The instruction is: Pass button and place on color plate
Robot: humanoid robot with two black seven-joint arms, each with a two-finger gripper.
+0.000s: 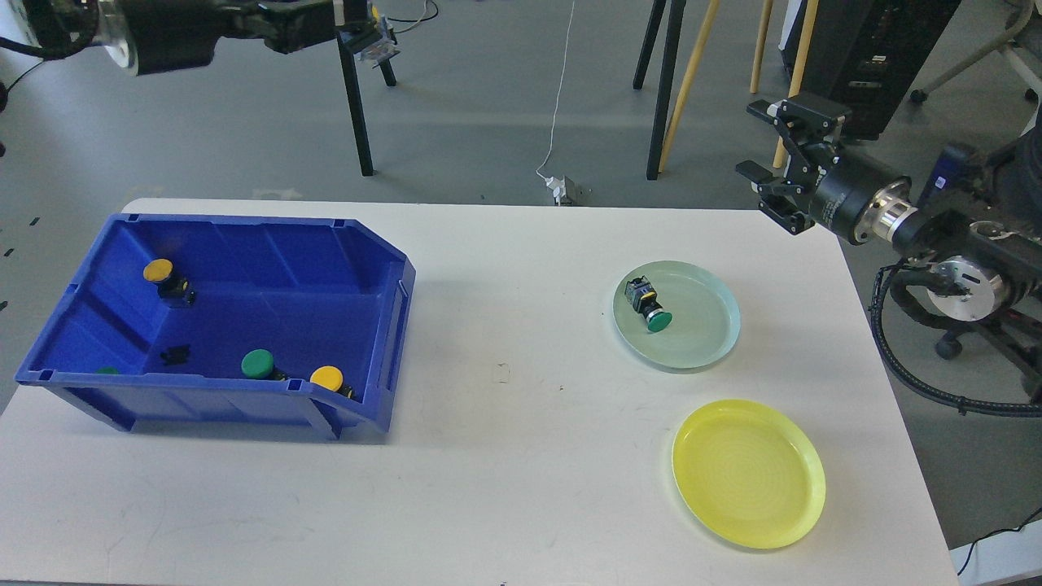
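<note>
Green-capped push button [649, 308] lies on its side on pale green round plate [700, 346], right of centre. Right hand [769, 167] open, upper right. Left hand [370, 37] top left, state unclear.

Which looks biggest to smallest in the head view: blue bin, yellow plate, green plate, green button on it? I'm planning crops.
1. blue bin
2. yellow plate
3. green plate
4. green button
</note>
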